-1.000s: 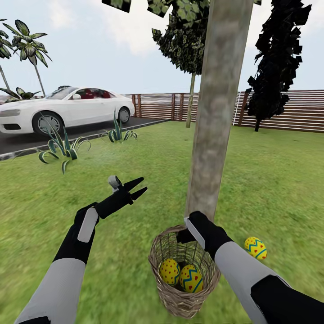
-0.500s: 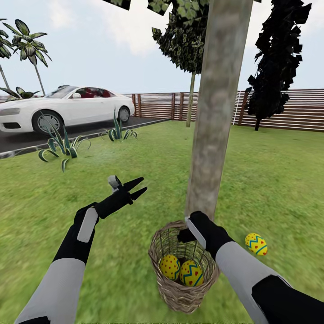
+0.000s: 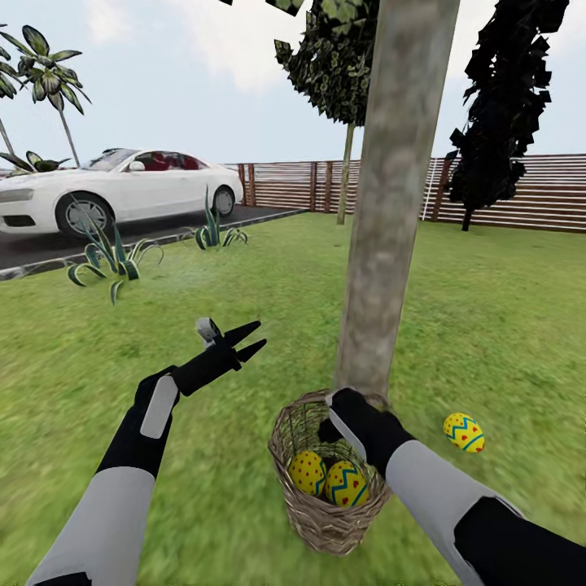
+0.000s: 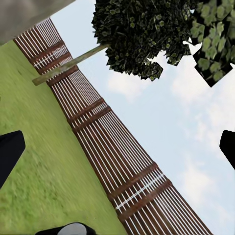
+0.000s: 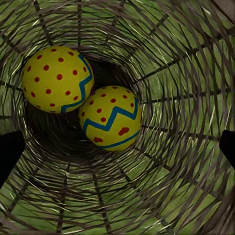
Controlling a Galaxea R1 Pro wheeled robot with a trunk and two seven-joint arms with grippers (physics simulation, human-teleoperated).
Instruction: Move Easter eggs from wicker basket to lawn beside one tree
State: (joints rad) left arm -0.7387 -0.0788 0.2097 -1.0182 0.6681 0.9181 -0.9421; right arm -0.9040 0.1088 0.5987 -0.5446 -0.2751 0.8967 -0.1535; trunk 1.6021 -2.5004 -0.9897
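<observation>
One Easter egg already lies on the lawn just beside the foot of the tree. The other two are not out yet: a dotted egg and a zigzag-banded egg sit touching each other at the bottom of the wicker basket, which stands on the grass right at the base of the same trunk. So about a third of the job looks done, with two eggs left to lift out and set down by this tree.

The right gripper hangs over the basket's mouth, looking straight down on both eggs; its jaws are spread wide and empty, touching nothing. The left gripper is held up over open grass, well apart from the basket, its jaws also parted and holding nothing.
</observation>
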